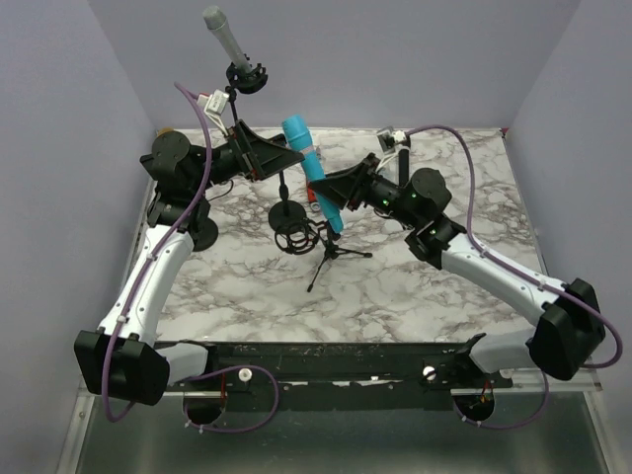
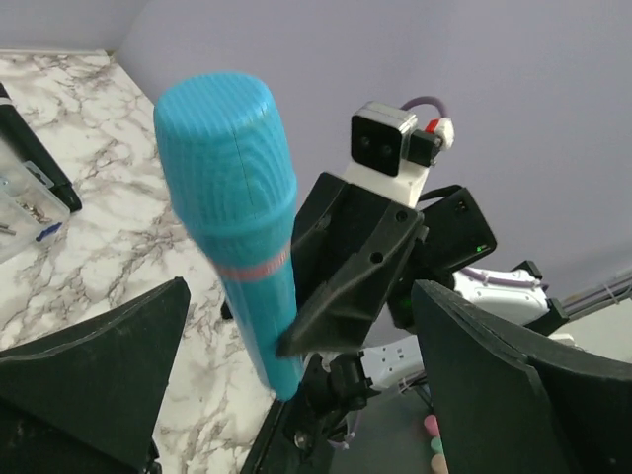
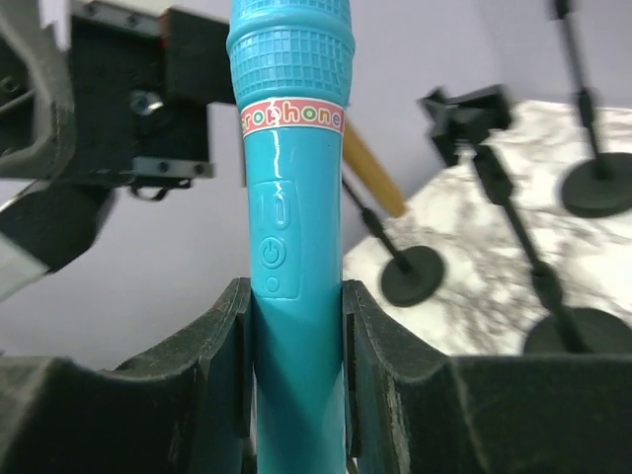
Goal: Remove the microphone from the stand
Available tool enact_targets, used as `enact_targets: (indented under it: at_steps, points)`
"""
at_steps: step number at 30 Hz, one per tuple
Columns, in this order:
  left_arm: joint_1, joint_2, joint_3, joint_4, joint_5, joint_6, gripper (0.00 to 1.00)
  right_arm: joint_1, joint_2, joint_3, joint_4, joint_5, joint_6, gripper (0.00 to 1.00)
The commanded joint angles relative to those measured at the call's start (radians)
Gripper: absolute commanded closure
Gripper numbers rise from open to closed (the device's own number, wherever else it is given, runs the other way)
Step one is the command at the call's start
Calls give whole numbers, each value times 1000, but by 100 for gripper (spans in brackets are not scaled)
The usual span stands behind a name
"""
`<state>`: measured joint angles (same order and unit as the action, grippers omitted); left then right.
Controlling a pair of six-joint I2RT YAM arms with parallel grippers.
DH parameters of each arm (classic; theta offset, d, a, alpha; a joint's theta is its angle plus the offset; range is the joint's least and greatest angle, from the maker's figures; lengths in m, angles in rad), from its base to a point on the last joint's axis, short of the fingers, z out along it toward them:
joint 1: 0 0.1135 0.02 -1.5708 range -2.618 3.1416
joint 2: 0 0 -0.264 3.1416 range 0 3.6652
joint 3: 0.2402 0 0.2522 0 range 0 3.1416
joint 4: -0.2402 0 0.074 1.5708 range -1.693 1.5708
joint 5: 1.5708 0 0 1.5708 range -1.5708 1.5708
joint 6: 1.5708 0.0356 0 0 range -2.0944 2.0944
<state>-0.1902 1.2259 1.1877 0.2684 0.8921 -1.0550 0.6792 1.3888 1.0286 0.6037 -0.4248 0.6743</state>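
Likely light, stiff, slick toy microphone [image 1: 311,163]: clenched mid-barrel in right gripper [image 1: 331,193], a sound hold; left gripper [image 1: 281,158] released, nine o'clock.

I see the turquoise plastic toy microphone [image 1: 314,170] tilted above the middle of the marble desk [image 1: 444,286]. Its ribbed head is up and leans toward the back left. A pink label band sits under the head, with a power button on the glossy shaft. My right pincer [image 1: 329,195] clamps the shaft. The lower end hangs free of the small black tripod stand [image 1: 334,255].
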Motion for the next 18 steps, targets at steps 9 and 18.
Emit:
enact_targets:
  at_steps: [9, 18]
  points:
    - [6, -61, 68, -173, -63, 177, 1, -173, -219, -118, -466, 879, -378, 99]
    - [8, -57, 57, -154, -62, 172, 1, -412, 249, 107, -468, 907, -546, 99]
